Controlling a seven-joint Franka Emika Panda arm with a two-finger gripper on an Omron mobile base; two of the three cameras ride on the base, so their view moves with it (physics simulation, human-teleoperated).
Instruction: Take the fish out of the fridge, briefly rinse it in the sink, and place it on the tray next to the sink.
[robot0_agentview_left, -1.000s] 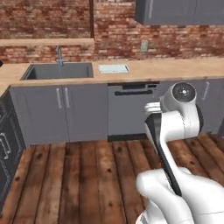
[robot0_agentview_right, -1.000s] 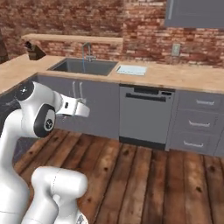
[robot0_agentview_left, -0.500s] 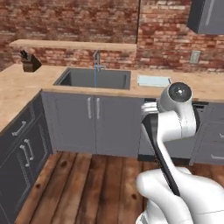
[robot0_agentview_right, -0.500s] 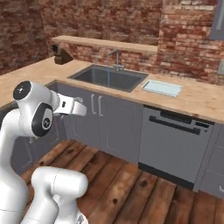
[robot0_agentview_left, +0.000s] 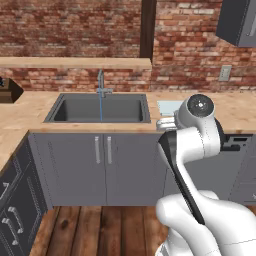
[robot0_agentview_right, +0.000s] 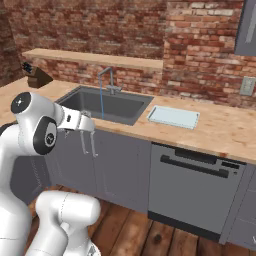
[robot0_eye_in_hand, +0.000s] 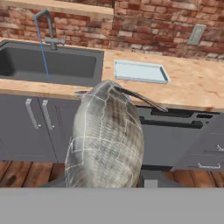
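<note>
Fish (robot0_eye_in_hand: 105, 140) is held clamped in the gripper (robot0_eye_in_hand: 107, 181); rinsing at the sink (robot0_agentview_left: 100, 110) and placing on the tray (robot0_agentview_right: 173, 117) are left

I see the grey-white scaly fish (robot0_eye_in_hand: 107, 140) held upright close to the camera. Water streams into the dark sink (robot0_agentview_left: 99, 109). The pale blue tray (robot0_agentview_right: 173, 116) lies just right of it.

My arm (robot0_agentview_left: 192, 150) is glossy white, with rounded links, a dark strip along one link and round grey joint caps.
</note>
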